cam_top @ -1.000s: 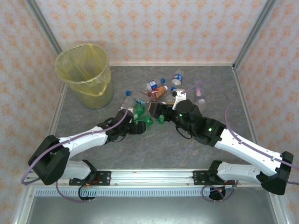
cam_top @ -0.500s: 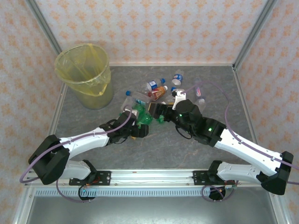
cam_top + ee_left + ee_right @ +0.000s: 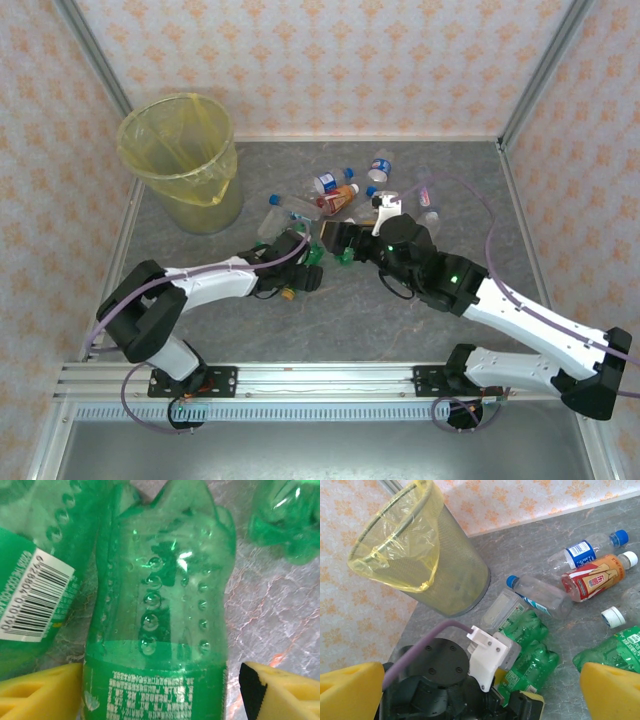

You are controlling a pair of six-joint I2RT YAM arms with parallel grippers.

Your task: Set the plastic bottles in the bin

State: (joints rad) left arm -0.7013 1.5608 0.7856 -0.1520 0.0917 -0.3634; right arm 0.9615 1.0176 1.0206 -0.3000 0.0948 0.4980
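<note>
Left hand [image 3: 160, 677]: spread astride green bottle [image 3: 160, 595], nothing gripped; slick bottle may be squeezed out, neighbouring bottle [image 3: 31, 597] snagged

Plastic bottles [image 3: 338, 197] lie scattered (clear, green) beside upright yellow-lined bin [image 3: 205, 205]

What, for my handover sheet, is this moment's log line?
left gripper: open, straddling green bottle | right gripper: open, empty | bin: upright
</note>
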